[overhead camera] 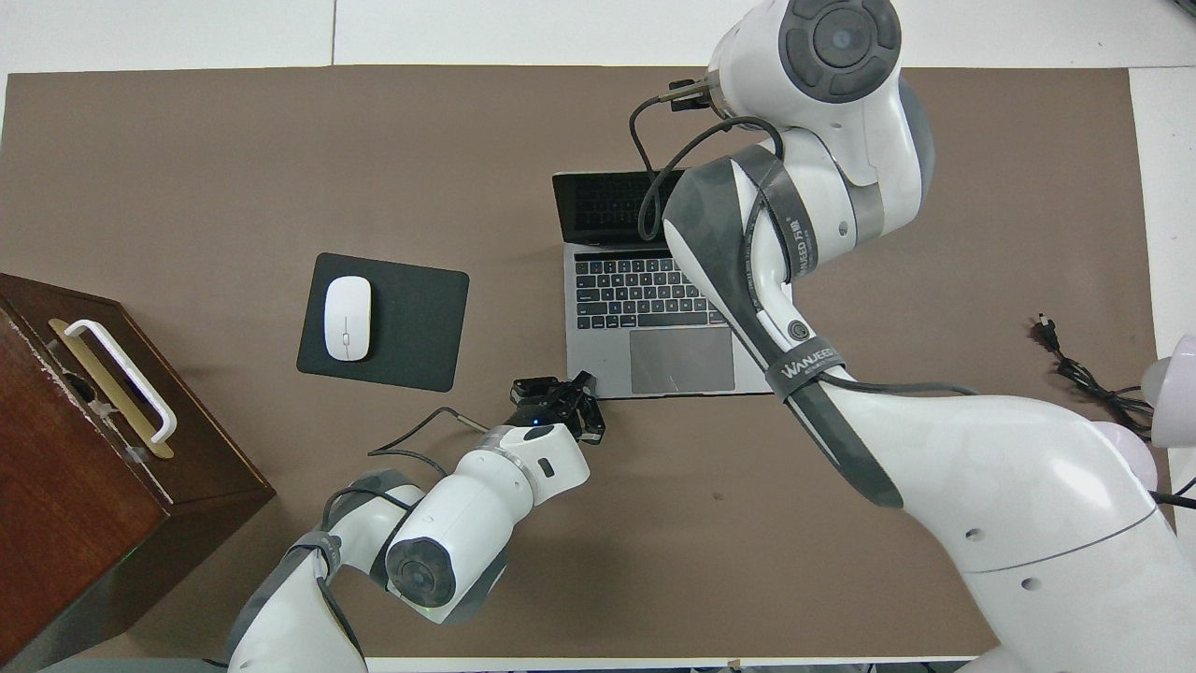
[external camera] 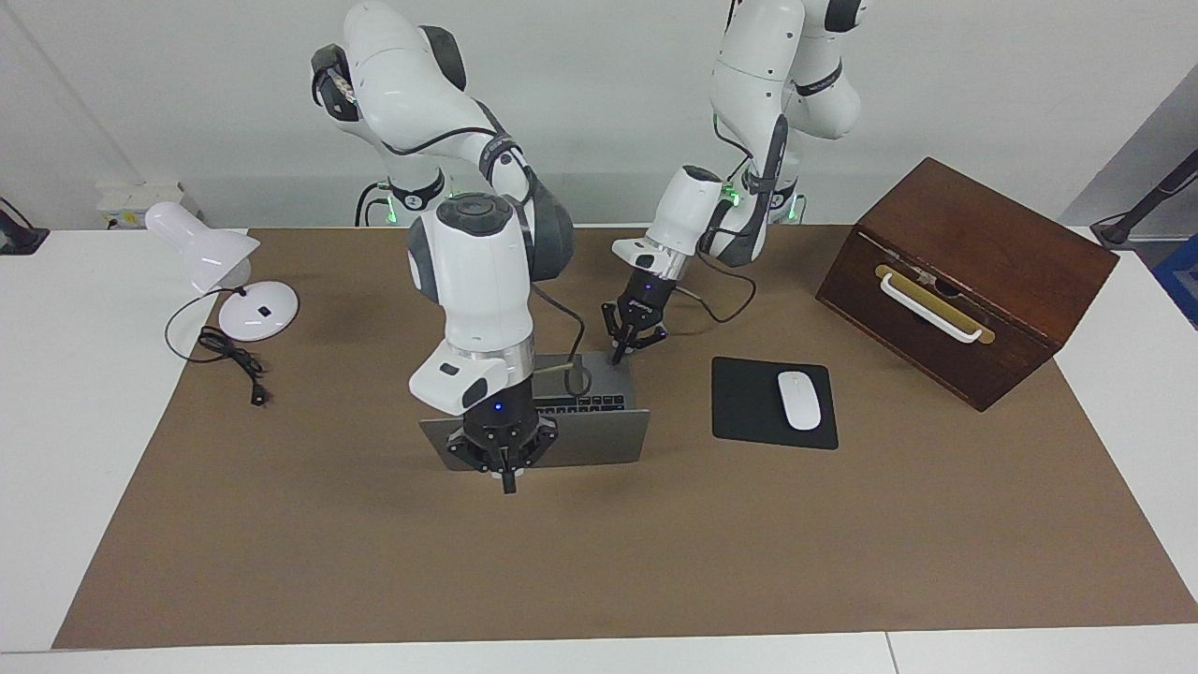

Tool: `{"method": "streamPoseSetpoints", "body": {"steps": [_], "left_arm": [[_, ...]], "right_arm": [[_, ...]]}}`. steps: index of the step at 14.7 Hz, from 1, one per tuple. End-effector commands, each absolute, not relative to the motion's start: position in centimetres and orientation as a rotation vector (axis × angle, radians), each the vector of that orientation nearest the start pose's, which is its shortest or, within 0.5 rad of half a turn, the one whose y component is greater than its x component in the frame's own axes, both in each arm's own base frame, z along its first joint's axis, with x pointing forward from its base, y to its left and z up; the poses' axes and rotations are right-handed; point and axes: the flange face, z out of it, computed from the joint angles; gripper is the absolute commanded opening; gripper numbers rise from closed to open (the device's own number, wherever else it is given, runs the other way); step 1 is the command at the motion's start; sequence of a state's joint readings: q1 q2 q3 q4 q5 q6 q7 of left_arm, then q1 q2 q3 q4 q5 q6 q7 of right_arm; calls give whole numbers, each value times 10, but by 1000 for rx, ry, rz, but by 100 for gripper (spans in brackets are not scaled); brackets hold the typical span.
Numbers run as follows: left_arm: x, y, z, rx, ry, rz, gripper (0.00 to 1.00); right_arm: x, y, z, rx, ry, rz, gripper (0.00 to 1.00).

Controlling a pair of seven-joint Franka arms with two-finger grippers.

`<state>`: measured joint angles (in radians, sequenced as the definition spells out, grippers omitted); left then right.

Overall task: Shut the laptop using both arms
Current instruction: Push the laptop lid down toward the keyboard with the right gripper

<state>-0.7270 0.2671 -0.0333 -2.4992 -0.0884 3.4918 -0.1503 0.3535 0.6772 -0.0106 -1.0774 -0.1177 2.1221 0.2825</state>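
Pressing closed-fingered, right gripper meets laptop lid; left gripper at base corner.

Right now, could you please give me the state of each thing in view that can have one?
laptop: open, lid raised.
left gripper: shut, at the laptop's base corner.
right gripper: shut, at the lid's back.
wooden box: closed.
desk lamp: unplugged, cord loose on the table.

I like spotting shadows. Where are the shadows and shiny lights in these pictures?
Facing view: a soft shadow lies on the brown mat beside the lamp, and green lights glow at the arms' bases. Overhead view: lighting is even, and the laptop screen looks dark.
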Motion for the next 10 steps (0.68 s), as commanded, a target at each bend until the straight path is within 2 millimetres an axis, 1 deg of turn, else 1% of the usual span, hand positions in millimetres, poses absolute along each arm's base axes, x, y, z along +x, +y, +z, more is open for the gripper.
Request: {"method": "streamPoseSetpoints", "body": {"steps": [1,3,6,8,10], "left_arm": [[390,-338,242,-3161,807,-1057,0],[390,-338,242,-3161,807,-1057,0],[390,-339,241,-3162,810,-1054,0],[389,-339,241,-3162,810,-1052,0],[389,-339,241,-3162,810,-1052,0]], "right_arm": [[730,246,460,-3047,-76,-472,0],[724,241,447,-3048,-47,-370,0],[716,238,439,-3071,-20,-269,0],[714,232,438,-3017,43,-169,0],[710,232,431,-2999,61,-83,0]]}}
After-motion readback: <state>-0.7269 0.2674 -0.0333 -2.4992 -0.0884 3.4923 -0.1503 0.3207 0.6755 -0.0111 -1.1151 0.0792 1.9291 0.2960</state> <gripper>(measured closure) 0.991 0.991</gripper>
